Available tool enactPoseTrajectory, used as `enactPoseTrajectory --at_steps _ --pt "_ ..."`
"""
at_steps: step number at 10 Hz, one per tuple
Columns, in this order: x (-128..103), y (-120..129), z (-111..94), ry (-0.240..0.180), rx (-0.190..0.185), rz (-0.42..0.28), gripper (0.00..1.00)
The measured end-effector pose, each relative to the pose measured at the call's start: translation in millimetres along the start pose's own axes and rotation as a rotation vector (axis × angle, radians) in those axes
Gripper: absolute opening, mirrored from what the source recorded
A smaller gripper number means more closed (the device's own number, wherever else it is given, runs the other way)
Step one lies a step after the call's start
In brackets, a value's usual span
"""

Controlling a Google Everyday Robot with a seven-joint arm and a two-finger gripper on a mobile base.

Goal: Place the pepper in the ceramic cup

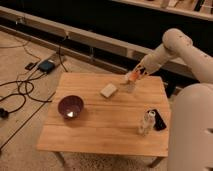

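My gripper point(135, 75) is over the far right part of the wooden table point(105, 135), reaching in from the right. It is shut on the orange pepper point(133, 76), which hangs tip down. The pale ceramic cup point(130, 88) stands on the table right under the pepper. The pepper's tip is at or just above the cup's rim; I cannot tell whether they touch.
A pale flat block point(108, 90) lies left of the cup. A dark purple bowl point(70, 106) sits at the table's left. A clear bottle point(146, 122) and a black object point(159, 119) are near the right edge. Cables and a small box point(46, 65) lie on the floor at left.
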Motion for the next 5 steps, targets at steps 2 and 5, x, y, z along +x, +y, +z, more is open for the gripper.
enactPoseTrajectory --at_steps 2,5 --pt "0 0 0 0.001 -0.001 0.002 0.0" --pt "13 9 4 0.078 -0.037 0.084 0.0"
